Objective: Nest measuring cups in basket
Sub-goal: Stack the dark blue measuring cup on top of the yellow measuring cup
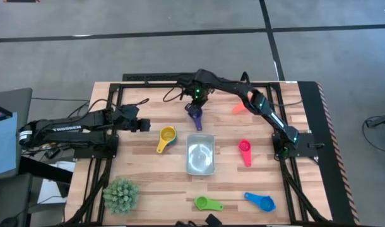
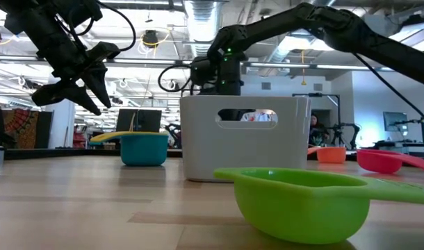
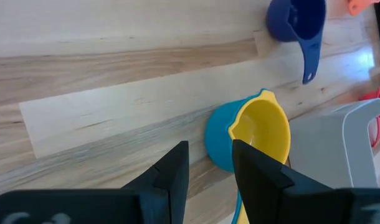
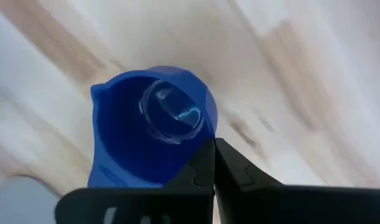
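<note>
My right gripper [image 1: 195, 99] reaches over the far middle of the table and is shut on the purple measuring cup [image 1: 194, 113], just beyond the pale grey basket [image 1: 201, 153]. The yellow cup sits nested in the teal cup [image 1: 167, 135], which stands on the table left of the basket. My left gripper [image 1: 144, 125] hovers open left of that pair, above the table [image 2: 97, 97]. Lying on the wood are the orange cup [image 1: 240, 108], the pink cup [image 1: 244, 151], the green cup [image 1: 208, 203] and the blue cup [image 1: 260, 202]. My right gripper [image 4: 213, 163] pinches the purple cup's bowl rim [image 4: 202, 134] between its two shut fingers, coming from above and pointing down. The bowl opens toward the wrist camera, and the handle [image 3: 309, 62] points toward the near edge. Whether the cup is clear of the table does not show.
A spiky green plant ball [image 1: 121, 194] sits at the near left corner. The basket's inside is bare. Black frame rails run along the table's left, far and right sides. Open wood lies between the basket and the near cups.
</note>
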Available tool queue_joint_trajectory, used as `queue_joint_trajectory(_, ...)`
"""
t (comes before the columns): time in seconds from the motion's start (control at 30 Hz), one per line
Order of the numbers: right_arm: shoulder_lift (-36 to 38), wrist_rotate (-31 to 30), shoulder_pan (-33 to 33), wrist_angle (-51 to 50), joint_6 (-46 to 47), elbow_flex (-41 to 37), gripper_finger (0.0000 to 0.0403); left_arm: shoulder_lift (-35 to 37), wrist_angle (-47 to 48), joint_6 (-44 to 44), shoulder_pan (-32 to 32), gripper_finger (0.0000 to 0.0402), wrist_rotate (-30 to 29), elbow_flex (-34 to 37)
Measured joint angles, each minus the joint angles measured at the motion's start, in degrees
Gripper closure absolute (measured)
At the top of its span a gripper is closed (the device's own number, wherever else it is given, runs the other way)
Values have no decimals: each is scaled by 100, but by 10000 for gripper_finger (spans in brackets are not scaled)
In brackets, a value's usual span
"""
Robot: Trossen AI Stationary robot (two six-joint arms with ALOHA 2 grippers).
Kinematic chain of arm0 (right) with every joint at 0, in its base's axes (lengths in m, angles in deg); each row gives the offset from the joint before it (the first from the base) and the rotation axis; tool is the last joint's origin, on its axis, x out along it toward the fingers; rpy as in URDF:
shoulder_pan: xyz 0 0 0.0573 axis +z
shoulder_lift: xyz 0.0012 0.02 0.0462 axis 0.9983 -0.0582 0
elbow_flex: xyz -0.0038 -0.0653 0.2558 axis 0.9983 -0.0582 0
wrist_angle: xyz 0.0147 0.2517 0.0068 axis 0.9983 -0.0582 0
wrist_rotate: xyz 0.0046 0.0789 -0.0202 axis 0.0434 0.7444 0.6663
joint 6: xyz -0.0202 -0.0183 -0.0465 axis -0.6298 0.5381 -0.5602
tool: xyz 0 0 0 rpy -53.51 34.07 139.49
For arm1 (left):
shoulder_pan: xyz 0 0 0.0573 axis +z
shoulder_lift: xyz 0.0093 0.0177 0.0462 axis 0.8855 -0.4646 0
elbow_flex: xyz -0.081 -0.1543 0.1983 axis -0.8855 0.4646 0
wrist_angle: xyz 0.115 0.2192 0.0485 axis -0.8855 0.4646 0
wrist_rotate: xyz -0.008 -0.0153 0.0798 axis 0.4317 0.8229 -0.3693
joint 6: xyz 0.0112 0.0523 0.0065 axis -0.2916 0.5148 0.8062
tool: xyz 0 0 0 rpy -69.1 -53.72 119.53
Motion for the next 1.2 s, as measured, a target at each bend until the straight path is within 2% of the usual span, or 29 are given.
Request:
queue_joint_trajectory(0.23,96,-17,-106,-115,-266,-2,368,0,4,4,0,291,-83,0)
queue_joint_trajectory(0.57,80,19,-331,-153,-836,-2,248,2,8,39,0,291,-84,0)
queue_joint_trajectory(0.7,74,115,-400,-114,-1443,-103,220,2,7,33,-2,291,-93,0)
queue_joint_trajectory(0.93,78,1027,-508,445,-2019,-490,235,2,4,-76,-2,291,-199,0)
queue_joint_trajectory(1.2,65,1062,-511,732,-2139,-834,291,2,2,-206,-2,291,-209,0)
